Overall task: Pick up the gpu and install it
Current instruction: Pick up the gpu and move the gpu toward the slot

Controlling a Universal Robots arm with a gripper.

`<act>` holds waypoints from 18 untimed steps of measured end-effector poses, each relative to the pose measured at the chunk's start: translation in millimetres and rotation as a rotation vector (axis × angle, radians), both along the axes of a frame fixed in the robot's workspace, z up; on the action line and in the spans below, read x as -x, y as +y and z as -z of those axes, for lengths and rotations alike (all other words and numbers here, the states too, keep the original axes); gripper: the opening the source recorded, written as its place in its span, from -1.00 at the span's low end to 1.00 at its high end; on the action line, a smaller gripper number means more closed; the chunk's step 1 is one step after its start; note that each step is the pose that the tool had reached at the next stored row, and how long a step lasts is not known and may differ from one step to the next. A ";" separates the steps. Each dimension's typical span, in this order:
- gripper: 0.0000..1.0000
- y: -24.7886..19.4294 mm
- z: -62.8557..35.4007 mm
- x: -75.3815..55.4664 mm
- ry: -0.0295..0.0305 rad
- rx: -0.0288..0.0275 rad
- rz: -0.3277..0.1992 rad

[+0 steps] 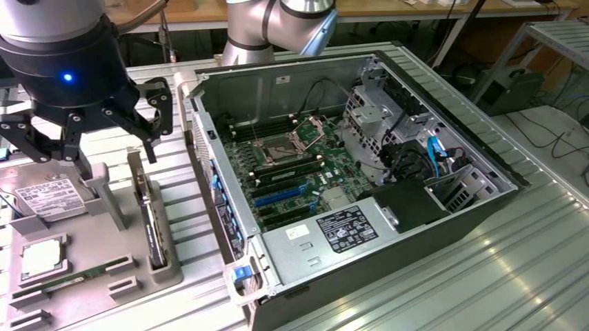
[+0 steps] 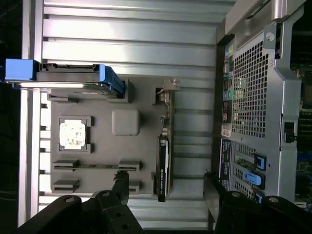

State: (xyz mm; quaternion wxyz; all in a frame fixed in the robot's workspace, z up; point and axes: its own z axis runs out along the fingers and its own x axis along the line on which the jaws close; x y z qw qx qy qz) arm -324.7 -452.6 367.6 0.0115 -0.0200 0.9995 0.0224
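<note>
Hovering over a grey parts tray (image 1: 101, 255) (image 2: 102, 146) on a ribbed metal desk (image 1: 515, 276), the robot's jaws stand spread as wide as they go and grip nothing. The gpu (image 1: 147, 207) (image 2: 163, 161) stands on edge in a slot along the tray's side nearest the open computer case (image 1: 368, 172) (image 2: 253, 97). Seen from the wrist, the card lies between the two black fingers (image 2: 122, 187), clear of both. It shows almost edge-on in both views, so its black face is hard to make out, and in the exterior view its upper end shows between the fingers. A hard drive (image 1: 51, 196) (image 2: 63, 78) with a white label is partly covered by the jaws in the exterior view. A processor chip (image 1: 41, 258) (image 2: 73, 134) sits in a square recess, and beside it a slim memory stick (image 1: 69, 281) (image 2: 95, 166) shows as little more than a thin line. The case lies on its side with the motherboard (image 1: 294, 165) exposed, its near corner cut off by the frame. The arm (image 1: 276, 21) behind it is cropped at the top.
</note>
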 end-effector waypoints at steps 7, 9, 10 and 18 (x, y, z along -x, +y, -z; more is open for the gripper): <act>0.44 -6.7 5.1 0.0 -0.0002 -0.0002 0.000; 0.44 -7.0 7.7 0.0 -0.0002 0.0000 0.000; 0.44 -7.0 9.1 0.0 -0.0001 0.0001 -0.002; 0.44 -7.3 18.1 -0.5 -0.0001 0.0000 -0.036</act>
